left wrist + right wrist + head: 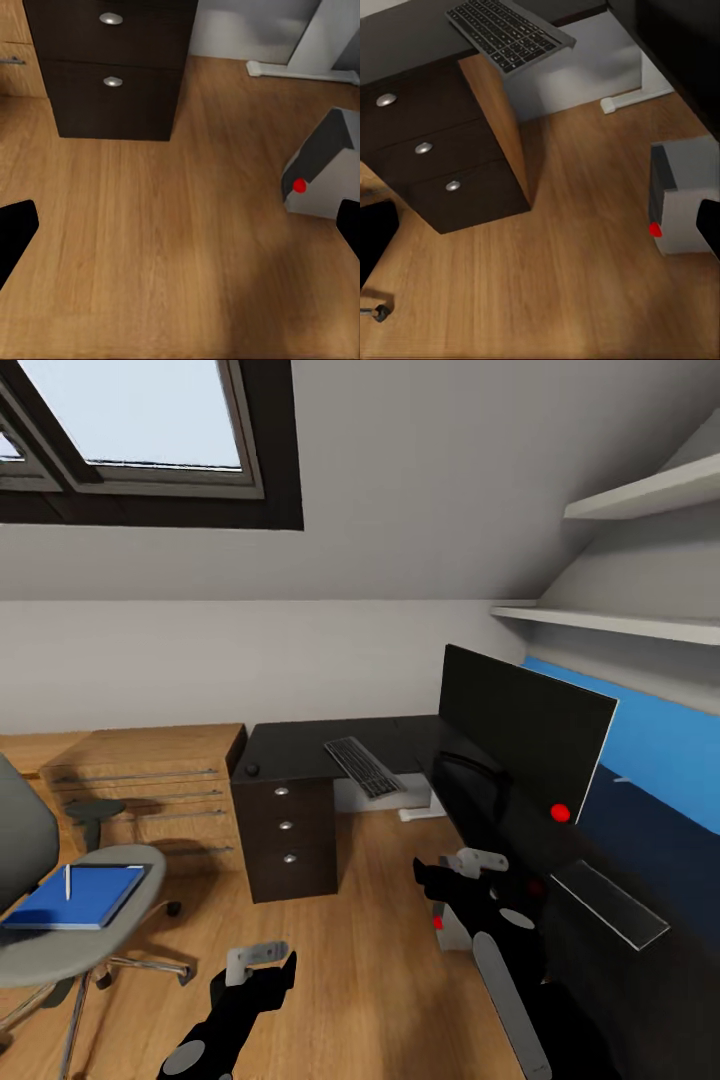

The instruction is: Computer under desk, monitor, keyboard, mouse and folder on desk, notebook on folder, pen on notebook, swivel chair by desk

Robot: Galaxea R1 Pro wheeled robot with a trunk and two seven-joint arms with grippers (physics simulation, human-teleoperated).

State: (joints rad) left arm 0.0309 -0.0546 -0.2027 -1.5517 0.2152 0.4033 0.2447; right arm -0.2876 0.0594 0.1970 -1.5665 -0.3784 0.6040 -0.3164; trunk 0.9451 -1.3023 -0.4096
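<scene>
The desk (320,742) has a black top and a three-drawer unit (290,830). The keyboard (363,766) lies on it, one end jutting past the front edge (510,34). The mouse (253,768) sits at the desk's left corner. On the right wing stand the monitor (525,745) and a thin grey notebook (610,900). At the left, the swivel chair (45,950) carries the blue folder (85,897) with the pen (68,880) on it. The grey computer (682,199) (319,169) stands on the floor. My left gripper (262,960) (180,232) and right gripper (440,880) (540,232) hang open over the floor, holding nothing.
A low light-wood cabinet (140,780) stands left of the desk with the swivel chair's dark armrest (95,812) before it. The white desk leg (420,810) is behind the computer. Shelves (620,622) and a blue panel (660,750) line the right wall. Wood floor (370,960) lies open between chair and desk.
</scene>
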